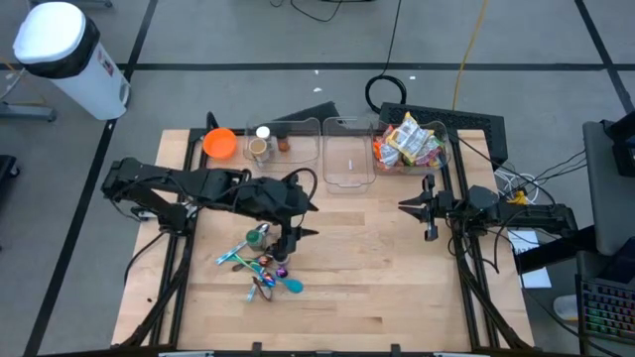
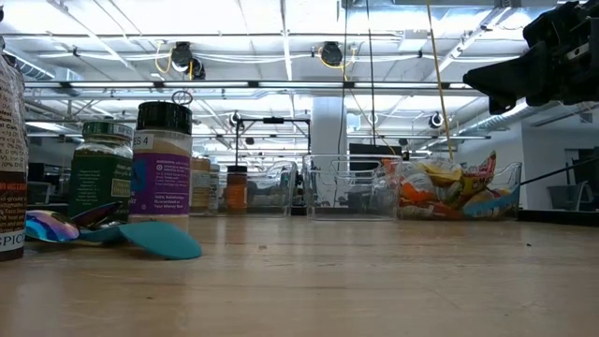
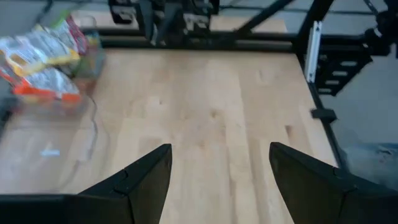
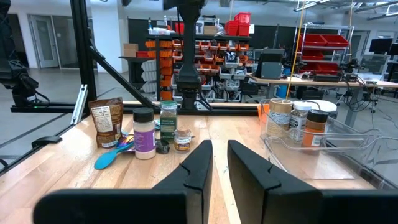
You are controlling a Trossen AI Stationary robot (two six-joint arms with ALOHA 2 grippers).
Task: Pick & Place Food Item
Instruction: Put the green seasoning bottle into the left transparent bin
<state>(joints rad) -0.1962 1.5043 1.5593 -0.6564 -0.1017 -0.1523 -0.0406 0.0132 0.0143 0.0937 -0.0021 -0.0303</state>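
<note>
My left gripper [image 3: 217, 180] spread, empty over bare table [image 1: 397, 268]; snack packets [image 1: 409, 142] sit in a clear bin [image 1: 448, 154] well ahead of it. Right gripper [image 4: 214, 163] nearly pressed together, empty, parked beside that bin, likely waiting.

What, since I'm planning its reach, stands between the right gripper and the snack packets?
Nothing visible: only bare table lies between the right gripper and the snack packets, which sit in a clear bin at the table's back edge.
</note>
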